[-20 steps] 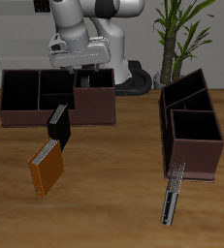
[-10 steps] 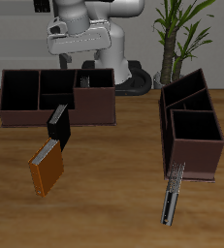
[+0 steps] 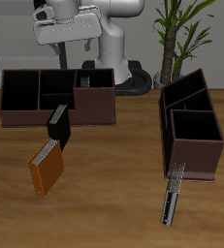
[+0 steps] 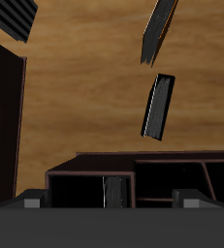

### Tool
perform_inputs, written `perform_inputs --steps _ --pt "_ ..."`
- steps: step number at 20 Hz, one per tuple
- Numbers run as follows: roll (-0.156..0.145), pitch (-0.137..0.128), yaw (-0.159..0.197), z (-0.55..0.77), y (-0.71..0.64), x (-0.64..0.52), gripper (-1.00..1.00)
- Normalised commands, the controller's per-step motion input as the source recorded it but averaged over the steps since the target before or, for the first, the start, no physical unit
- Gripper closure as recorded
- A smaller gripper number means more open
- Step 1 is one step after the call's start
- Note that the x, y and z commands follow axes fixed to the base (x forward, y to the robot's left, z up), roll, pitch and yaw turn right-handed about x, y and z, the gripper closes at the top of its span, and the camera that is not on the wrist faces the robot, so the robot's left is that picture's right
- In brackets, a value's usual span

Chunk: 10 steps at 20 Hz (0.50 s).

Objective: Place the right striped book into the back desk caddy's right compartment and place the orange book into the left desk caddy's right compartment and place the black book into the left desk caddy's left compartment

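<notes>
Item 1: my gripper [image 3: 72, 46], upper left of frame, fingers spread, empty, high enough to clear the long maroon-brown back desk caddy [image 3: 94, 116].

Item 2: grey striped thick book [image 3: 82, 78], upright inside that caddy; placement apparently done.

Item 3: upright orange book [image 3: 47, 168], lower left, awaiting pickup.

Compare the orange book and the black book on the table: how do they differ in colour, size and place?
The orange book is bright orange with a pale page edge; the black book is black, also with a pale page edge. The orange book looks broader, the black one narrower. The black book stands close against the back desk caddy; the orange book lies nearer the table's front edge, apart from it. Both are outside any compartment and not held.
</notes>
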Motion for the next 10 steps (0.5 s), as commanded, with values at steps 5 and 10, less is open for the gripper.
perform_inputs --steps 5,10 --pt "-0.091 -0.025 -0.022 0.29 -0.30 0.57 -1.00" --pt "-0.107 -0.014 -0.056 0.19 -0.29 0.61 -1.00"
